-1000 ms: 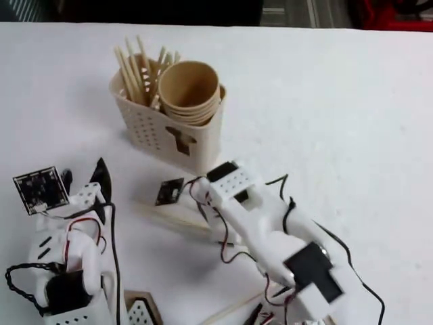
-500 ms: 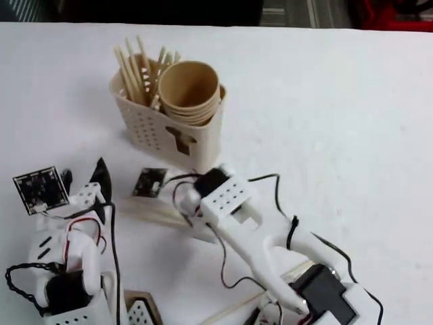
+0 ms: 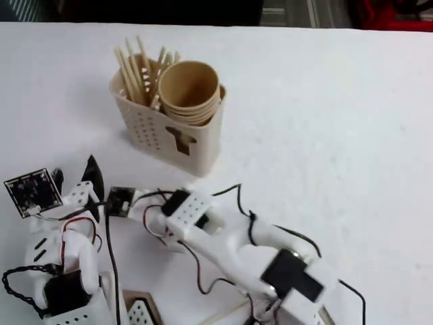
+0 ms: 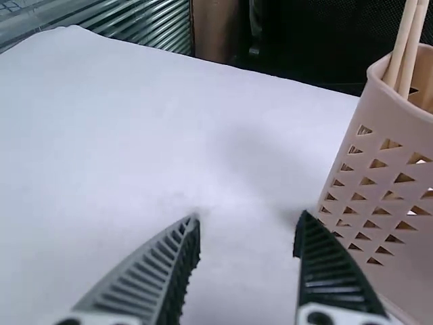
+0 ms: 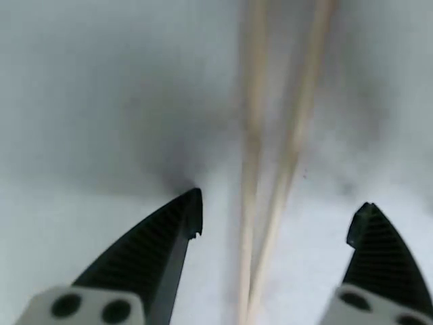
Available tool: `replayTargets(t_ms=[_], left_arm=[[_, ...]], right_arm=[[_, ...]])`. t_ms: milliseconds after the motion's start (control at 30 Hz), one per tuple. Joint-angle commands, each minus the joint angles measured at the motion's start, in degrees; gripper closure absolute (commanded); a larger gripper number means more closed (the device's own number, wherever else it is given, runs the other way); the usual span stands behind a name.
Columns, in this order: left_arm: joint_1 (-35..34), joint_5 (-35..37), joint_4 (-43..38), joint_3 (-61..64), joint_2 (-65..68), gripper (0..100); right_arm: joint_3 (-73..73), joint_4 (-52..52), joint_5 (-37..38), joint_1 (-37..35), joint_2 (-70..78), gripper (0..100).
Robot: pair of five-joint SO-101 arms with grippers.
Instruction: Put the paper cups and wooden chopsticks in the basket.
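A cream perforated basket (image 3: pixel 169 132) stands at the back left of the white table. It holds a stack of paper cups (image 3: pixel 189 88) and several upright wooden chopsticks (image 3: pixel 139 68). My right arm (image 3: pixel 223 237) stretches leftward in front of the basket. Its gripper (image 5: pixel 281 203) is open just above the table, and two chopsticks (image 5: pixel 270 156) lie between the fingers, untouched. My left gripper (image 4: pixel 248 220) is open and holds nothing, low over the table beside the basket wall (image 4: pixel 379 203). The high view shows it at the lower left (image 3: pixel 91 179).
The two arms are close together at the front left, with loose wires between them. Another chopstick (image 3: pixel 226 310) lies near the front edge under the right arm. The right half of the table (image 3: pixel 338 135) is bare.
My right arm has swung left across the table, and its wrist now sits over the lying chopsticks, close to the left arm. The left arm has shifted slightly left.
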Motion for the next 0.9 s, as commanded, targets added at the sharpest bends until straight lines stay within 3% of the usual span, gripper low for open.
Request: replayTargets(t_ms=[0,100,233,300,533,867], left_arm=[[-0.6,0.4,-1.5,-0.3,-0.4,77],[-0.6,0.4,-1.5,-0.3,-0.4,77],[-0.6,0.4,-1.5,-0.3,-0.4,77],[-0.6,0.4,-1.5,-0.3,-0.4,77],[-0.6,0.4,-1.5,-0.3,-0.4,77],[-0.6,0.4,-1.4,-0.2,-0.4,77]], right_arm=[[-5.7,-0.9,-0.6,0.7,3.7,66.2],[-9.1,0.1,-0.1,1.0,7.9,75.9],[-14.8,5.2,-0.1,1.0,12.5,99.6],[-15.1,6.3,-0.1,1.1,13.4,96.2],[-14.4,8.7,-0.3,1.0,10.6,98.0],[-7.9,12.1,-0.5,6.5,-12.2,98.0]])
